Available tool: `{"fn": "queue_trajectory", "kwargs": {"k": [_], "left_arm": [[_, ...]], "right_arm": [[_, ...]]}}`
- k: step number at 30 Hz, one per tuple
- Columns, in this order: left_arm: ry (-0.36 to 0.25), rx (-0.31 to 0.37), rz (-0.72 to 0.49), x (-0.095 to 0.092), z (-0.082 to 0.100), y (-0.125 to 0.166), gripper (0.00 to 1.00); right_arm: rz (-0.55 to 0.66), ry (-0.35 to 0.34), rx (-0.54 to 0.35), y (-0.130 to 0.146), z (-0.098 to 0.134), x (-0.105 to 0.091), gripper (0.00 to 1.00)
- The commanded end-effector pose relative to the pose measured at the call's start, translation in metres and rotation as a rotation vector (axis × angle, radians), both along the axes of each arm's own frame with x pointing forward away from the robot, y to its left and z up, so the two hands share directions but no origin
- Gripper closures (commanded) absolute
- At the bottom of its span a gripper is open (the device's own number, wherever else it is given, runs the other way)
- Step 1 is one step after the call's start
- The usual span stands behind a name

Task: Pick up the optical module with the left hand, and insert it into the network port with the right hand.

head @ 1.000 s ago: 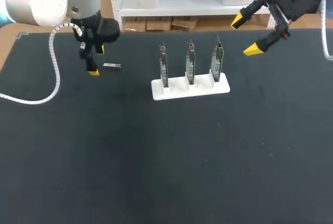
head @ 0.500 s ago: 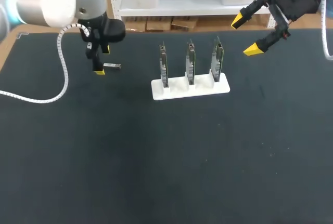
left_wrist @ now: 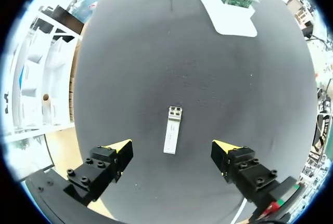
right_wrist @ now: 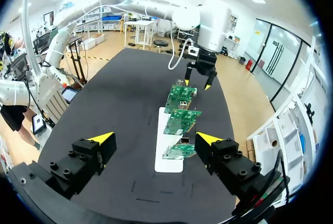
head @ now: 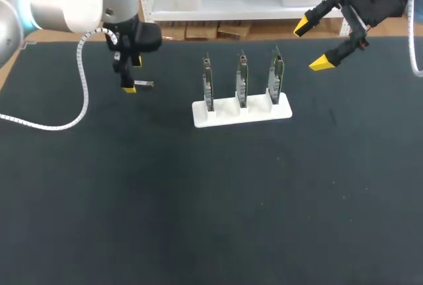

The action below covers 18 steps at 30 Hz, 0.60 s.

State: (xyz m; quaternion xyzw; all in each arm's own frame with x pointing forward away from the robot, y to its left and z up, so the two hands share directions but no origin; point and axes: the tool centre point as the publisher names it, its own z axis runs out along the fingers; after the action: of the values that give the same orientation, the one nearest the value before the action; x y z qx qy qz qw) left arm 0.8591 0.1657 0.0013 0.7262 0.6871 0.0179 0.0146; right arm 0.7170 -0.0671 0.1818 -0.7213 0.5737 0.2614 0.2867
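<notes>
Left arm has shifted right along the table's far side. Left gripper (left_wrist: 173,146) now hangs over the optical module (left_wrist: 172,129), fingers wide open to either side, not touching it, holding nothing. Module lies flat on the black table (head: 198,199), left of the white holder (head: 241,114) with three upright boards. Right gripper (head: 311,45) hasn't moved: wide open, empty, near the far right edge.
</notes>
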Motion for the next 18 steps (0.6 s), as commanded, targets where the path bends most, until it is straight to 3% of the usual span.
{"fn": "queue_trajectory", "kwargs": {"k": [1, 18], "left_arm": [[0.051, -0.002, 0.009, 0.0087, -0.0076, 0.0003, 0.00], [0.077, 0.013, 0.000, 0.0185, -0.0158, 0.0029, 0.00]], "right_arm": [[0.002, 0.000, 0.002, -0.0003, -0.0005, 0.0008, 0.00], [0.002, 0.000, 0.002, -0.0003, -0.0005, 0.0008, 0.00]]}}
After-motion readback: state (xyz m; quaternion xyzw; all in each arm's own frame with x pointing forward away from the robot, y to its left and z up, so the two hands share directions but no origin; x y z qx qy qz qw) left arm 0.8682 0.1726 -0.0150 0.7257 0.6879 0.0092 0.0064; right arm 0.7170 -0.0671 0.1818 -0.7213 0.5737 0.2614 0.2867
